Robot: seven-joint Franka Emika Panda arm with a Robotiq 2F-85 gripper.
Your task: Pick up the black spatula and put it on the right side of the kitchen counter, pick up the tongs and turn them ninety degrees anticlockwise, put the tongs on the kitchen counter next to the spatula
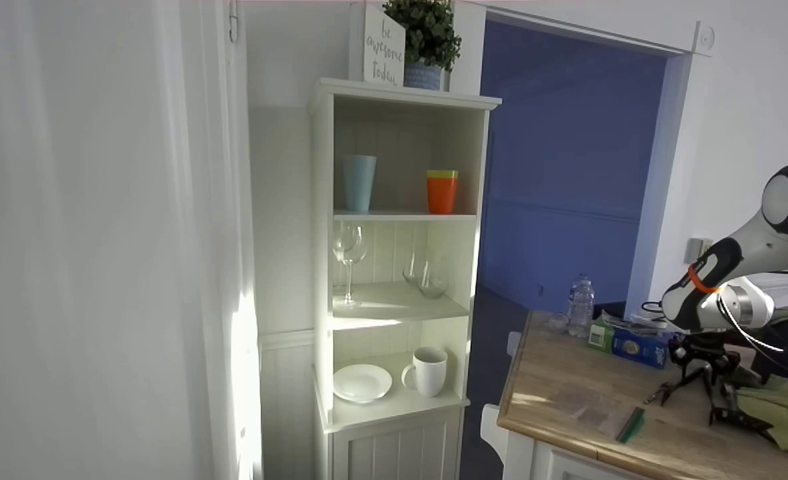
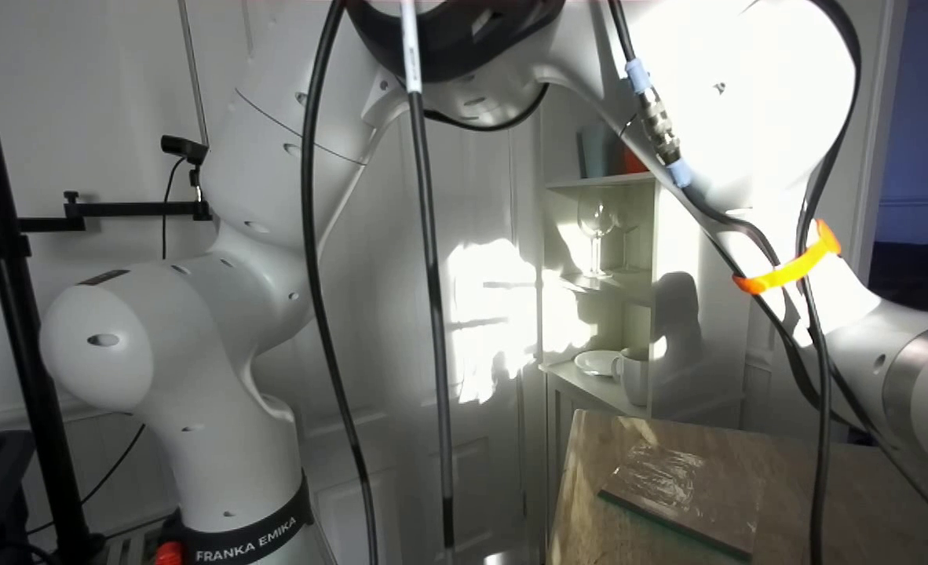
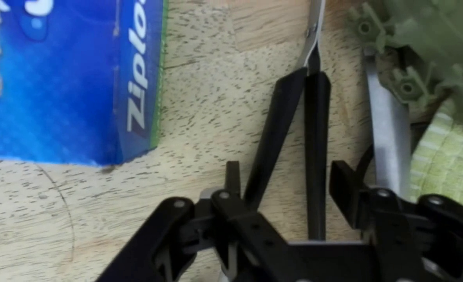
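The tongs (image 3: 278,133) lie on the kitchen counter (image 3: 200,117) in the wrist view, with two black handles splayed in a V and metal running up out of frame. My gripper (image 3: 287,182) is open, its fingers on either side of both handles; nothing is gripped. In an exterior view my gripper (image 1: 689,403) is low over the counter (image 1: 554,363), and the tongs cannot be made out clearly against it. A dark flat item (image 1: 744,419) lies beside the green cloth; I cannot tell if it is the black spatula. The gripper is out of view in an exterior view showing the counter (image 2: 582,479).
A blue Ziploc box (image 3: 71,86) stands left of the tongs; it also shows in an exterior view (image 1: 639,350). A grey metal strip (image 3: 390,137) and pale green cloth (image 3: 447,164) lie right. A clear bag (image 1: 597,410), bottles (image 1: 581,310) and a white shelf cabinet (image 1: 401,420) show.
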